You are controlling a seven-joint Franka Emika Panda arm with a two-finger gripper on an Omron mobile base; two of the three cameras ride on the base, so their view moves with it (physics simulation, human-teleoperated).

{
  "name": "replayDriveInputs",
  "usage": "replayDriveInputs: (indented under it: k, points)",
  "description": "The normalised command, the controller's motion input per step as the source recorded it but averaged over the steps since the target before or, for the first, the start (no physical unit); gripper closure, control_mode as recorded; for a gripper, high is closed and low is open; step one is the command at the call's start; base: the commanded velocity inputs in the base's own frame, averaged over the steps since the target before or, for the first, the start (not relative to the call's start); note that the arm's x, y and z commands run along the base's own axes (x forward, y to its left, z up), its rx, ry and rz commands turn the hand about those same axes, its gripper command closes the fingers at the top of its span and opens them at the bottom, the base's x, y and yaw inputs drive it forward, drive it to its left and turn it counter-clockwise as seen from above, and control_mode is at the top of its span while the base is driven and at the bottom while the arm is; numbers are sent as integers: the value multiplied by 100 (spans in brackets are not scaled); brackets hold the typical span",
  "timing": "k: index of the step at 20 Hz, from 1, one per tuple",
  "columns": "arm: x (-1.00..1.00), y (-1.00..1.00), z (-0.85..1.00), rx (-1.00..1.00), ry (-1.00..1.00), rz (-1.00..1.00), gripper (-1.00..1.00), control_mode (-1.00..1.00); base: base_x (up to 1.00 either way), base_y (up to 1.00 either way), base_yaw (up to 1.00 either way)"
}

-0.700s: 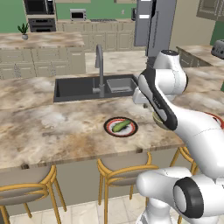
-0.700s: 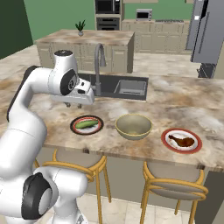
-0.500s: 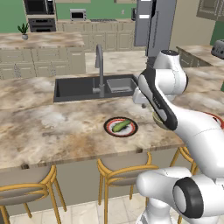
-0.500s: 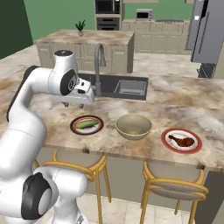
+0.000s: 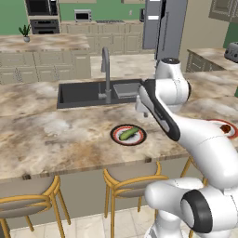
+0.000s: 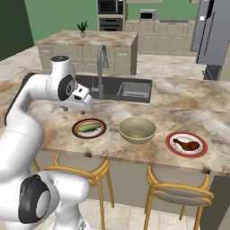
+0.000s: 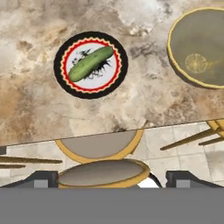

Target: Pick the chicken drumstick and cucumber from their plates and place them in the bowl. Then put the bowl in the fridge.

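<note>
The light-green cucumber (image 7: 89, 64) lies on a black-rimmed plate (image 7: 59, 65) with a dark-patterned white centre. To its right on the counter stands the cream-tan bowl (image 6: 137, 129), with nothing in it. Further right, the reddish-brown chicken drumstick (image 6: 185, 144) rests on a second plate (image 6: 199, 150). My gripper (image 6: 74, 109) hovers above the counter just behind and left of the cucumber plate. In the hand view the gripper (image 7: 112, 180) is open, its fingertips (image 7: 43, 178) far apart with nothing between them. The grey fridge (image 6: 213, 31) stands at the back right with its doors shut.
A dark sink (image 6: 121, 87) with a curved faucet (image 6: 101, 67) sits behind the plates. Wooden bar stools (image 6: 81, 167) stand under the counter's front edge. A second counter island (image 5: 44, 44) runs across the room behind.
</note>
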Motion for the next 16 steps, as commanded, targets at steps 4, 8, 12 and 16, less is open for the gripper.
replayDriveInputs:
  k: [4, 8, 12, 16]
  points:
    - [47, 29, -26, -7, 0, -39, -100, -100, 0, 0, 0]
    - [50, 26, -31, 0, -1, -51, -100, -100, 0, 0, 0]
    - [47, 11, -32, 4, 0, -47, -100, -100, 0, 0, 0]
    - [27, -2, -33, 12, 9, -9, -100, -100, 0, 0, 0]
